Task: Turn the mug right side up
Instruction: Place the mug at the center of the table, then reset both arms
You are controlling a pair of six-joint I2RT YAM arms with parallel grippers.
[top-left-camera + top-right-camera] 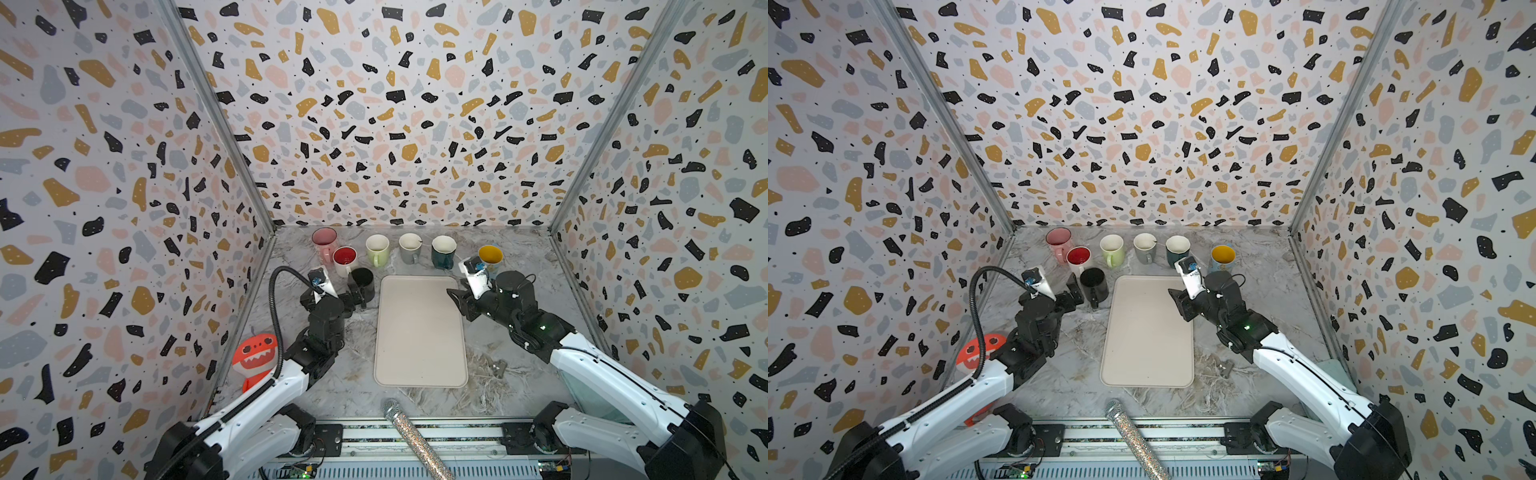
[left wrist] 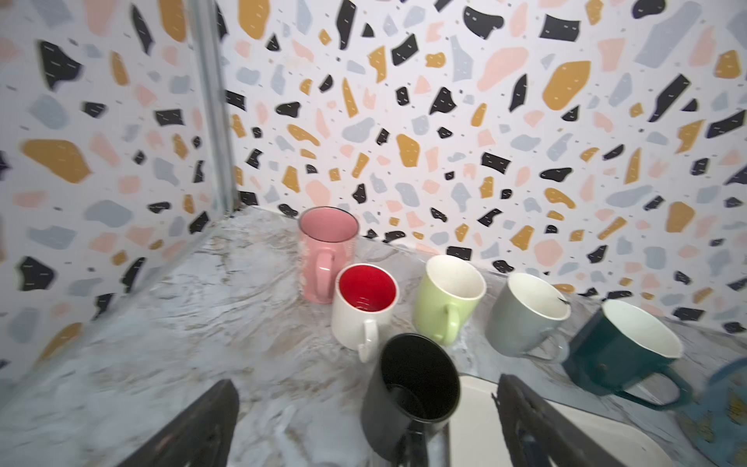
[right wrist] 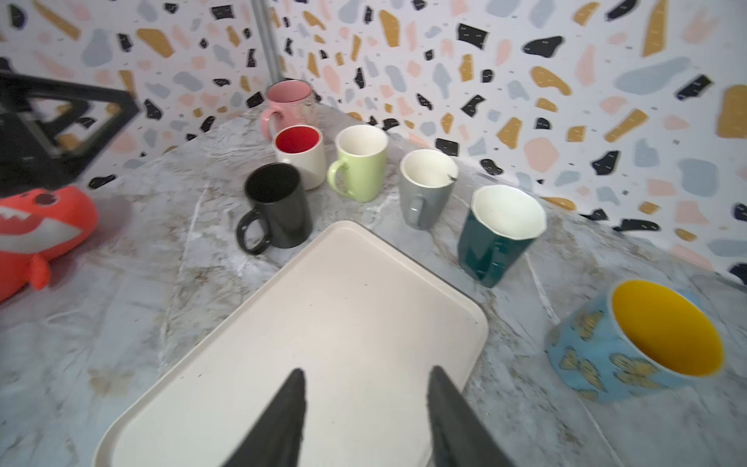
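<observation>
Your left gripper [image 2: 366, 384] gapes wide, empty, near the upright black mug [image 2: 412, 388] at the tray's [image 3: 323, 303] eleven o'clock; your right gripper [image 3: 367, 371] is parted, empty.

On my marble table [image 1: 332, 382] I see: cream tray [image 1: 419, 332], black mug [image 1: 363, 278] beside it, six mugs [image 1: 377, 249] behind, red shark plush [image 1: 254, 357] by the left wall.
</observation>
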